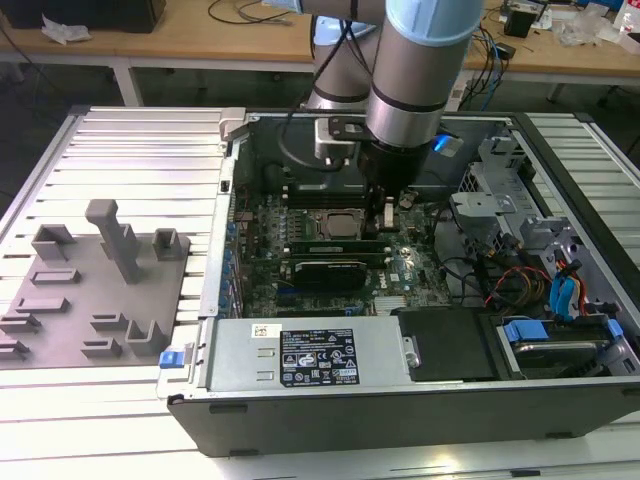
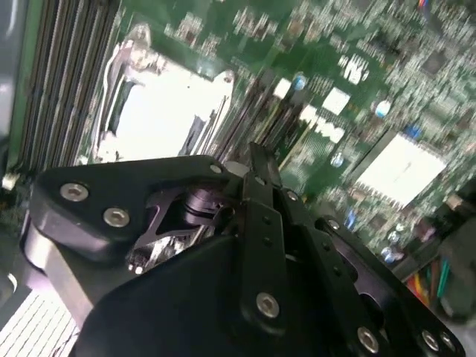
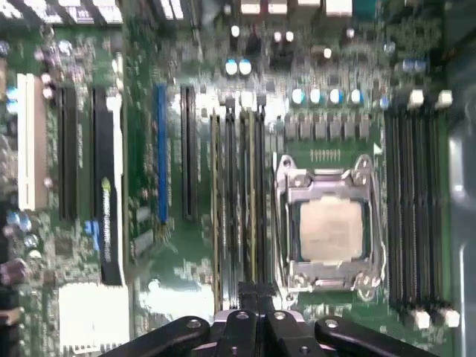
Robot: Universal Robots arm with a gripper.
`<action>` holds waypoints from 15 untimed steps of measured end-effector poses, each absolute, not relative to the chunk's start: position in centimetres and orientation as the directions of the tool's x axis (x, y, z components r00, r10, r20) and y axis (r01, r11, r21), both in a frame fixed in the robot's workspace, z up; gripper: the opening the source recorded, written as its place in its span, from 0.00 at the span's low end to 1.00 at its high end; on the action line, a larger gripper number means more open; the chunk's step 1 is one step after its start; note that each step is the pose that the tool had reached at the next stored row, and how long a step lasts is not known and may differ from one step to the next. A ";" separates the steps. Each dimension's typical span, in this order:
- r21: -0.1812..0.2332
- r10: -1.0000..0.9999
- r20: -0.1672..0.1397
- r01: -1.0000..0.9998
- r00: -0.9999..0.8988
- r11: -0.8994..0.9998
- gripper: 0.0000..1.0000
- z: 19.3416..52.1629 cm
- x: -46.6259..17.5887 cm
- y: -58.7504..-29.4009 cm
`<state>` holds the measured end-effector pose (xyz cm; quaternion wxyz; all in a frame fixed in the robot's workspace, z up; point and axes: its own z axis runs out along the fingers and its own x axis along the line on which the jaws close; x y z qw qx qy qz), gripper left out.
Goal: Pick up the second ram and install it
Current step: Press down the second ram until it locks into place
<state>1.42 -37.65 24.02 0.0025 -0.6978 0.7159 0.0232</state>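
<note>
Arm: reaches down into the open computer case (image 1: 560, 200) at the centre of the exterior view, its pincer (image 1: 385, 215) low over the motherboard (image 1: 410, 270).

Pincer: fingers drawn close together, tips at the end of the slot bank in the first wrist view (image 3: 249, 294); whether they clamp anything cannot be told.

Second ram: a thin green stick (image 3: 253, 201) appears to stand among the slots just beside the processor socket (image 3: 331, 227), in the middle of the first wrist view; a similar stick (image 3: 223, 201) stands close alongside it.

Other slots: the bank (image 3: 416, 208) at the right of the first wrist view looks empty.

Parts tray: the grey tray (image 1: 95, 290) on the surface at the exterior view's left carries no green stick.

Progress: judged late; the stick seems to be at its slot, but full seating and the latches cannot be confirmed.
</note>
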 end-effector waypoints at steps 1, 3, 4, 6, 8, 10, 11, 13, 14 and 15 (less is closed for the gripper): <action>0.031 -0.999 -0.036 -0.999 -0.026 0.025 0.11 23.6 1.8 -37.5; 0.032 -0.999 -0.035 -0.999 -0.026 0.025 0.11 23.1 1.9 -37.5; 0.032 -0.999 -0.034 -0.999 -0.026 0.025 0.11 22.8 1.9 -37.5; 0.029 -0.999 -0.039 -0.999 -0.026 0.025 0.11 23.1 1.9 -37.4; 0.022 -0.999 -0.036 -0.999 -0.026 0.025 0.11 23.8 1.2 -37.5; 0.018 -0.999 -0.036 -1.000 -0.026 0.025 0.11 23.8 -0.4 -37.5; 0.016 -0.999 -0.036 -1.000 -0.026 0.025 0.11 23.8 -1.2 -37.5; 0.013 -0.999 -0.036 -1.000 -0.025 0.025 0.11 23.8 -3.0 -37.5; 0.012 -0.999 -0.036 -1.000 -0.026 0.025 0.11 23.8 -3.8 -37.5; 0.011 -0.999 -0.036 -1.000 -0.025 0.025 0.11 23.7 -4.4 -37.5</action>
